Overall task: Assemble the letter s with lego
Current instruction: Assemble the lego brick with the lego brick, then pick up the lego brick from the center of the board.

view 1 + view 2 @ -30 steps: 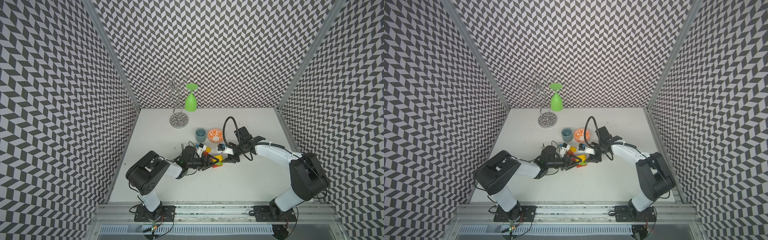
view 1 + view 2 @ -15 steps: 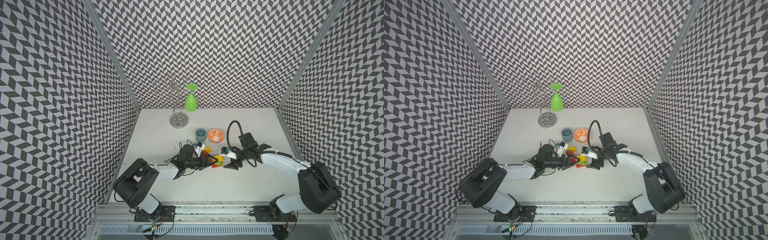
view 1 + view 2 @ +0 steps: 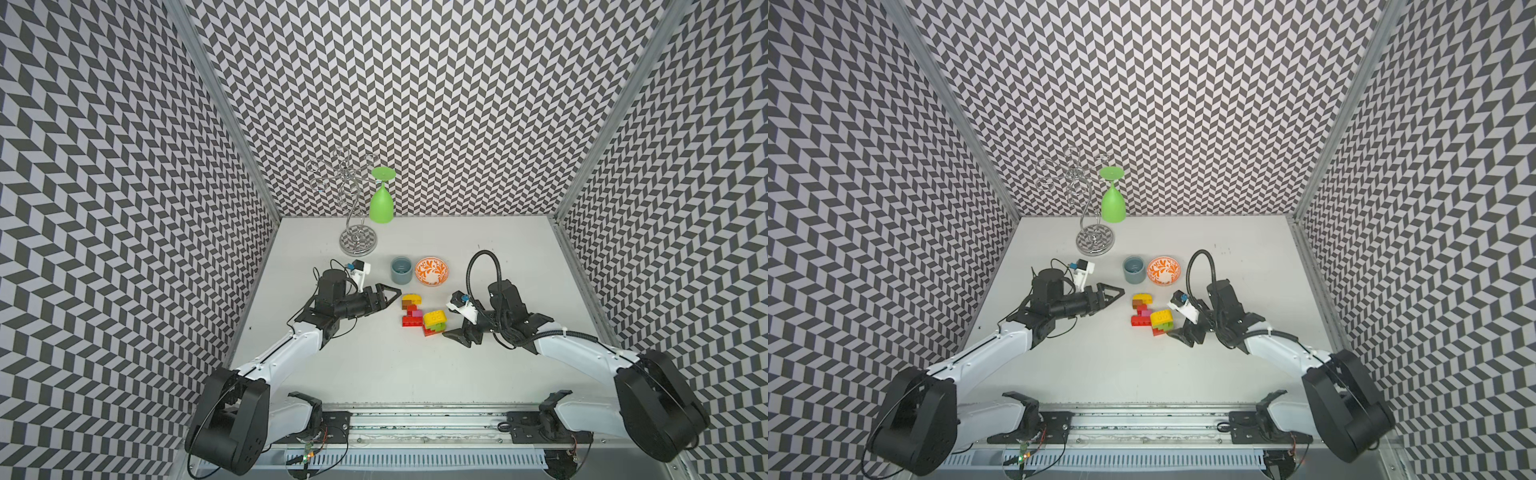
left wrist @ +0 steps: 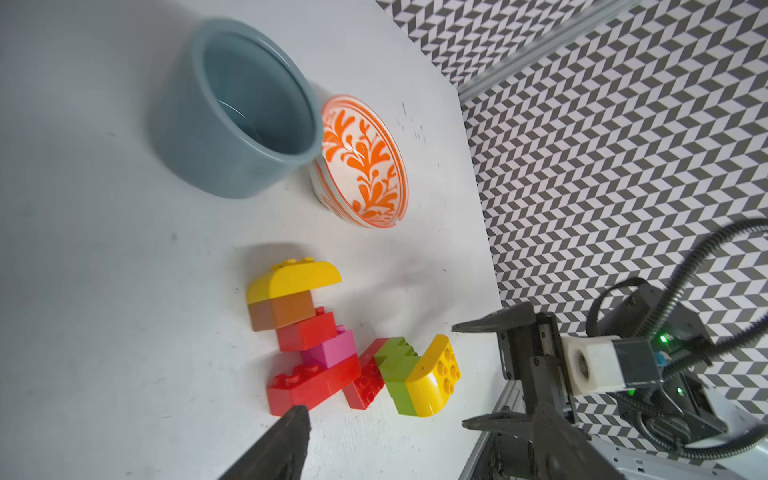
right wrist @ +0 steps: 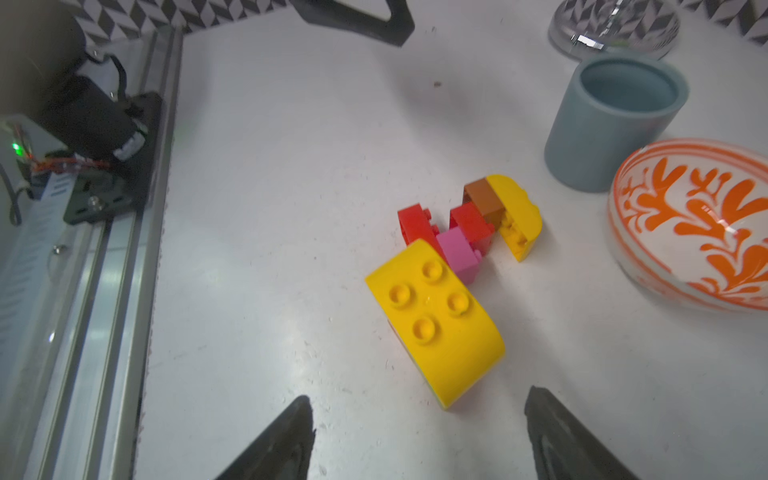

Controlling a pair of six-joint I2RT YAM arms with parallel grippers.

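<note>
Multicoloured studded plastic lego [image 3: 422, 316] lies in one cluster on the white table [image 3: 374, 374], mid-table. It sits near the grey-blue ceramic cup [image 3: 401, 270] and the orange-patterned white bowl [image 3: 432, 271], touching neither. The chain runs yellow rounded brick [image 4: 291, 278], brown, red, pink, long red. A tilted red-lime-yellow stack [image 4: 409, 374] leans on the long red one, studs toward the right arm. Joined or only touching there: cannot tell. On the left-arm side the left pincer [image 3: 390, 296] is spread and empty, near the cluster but apart from it. Opposite, the right pincer [image 4: 461, 376] is spread and empty, close to the stack's yellow end, not touching.
</note>
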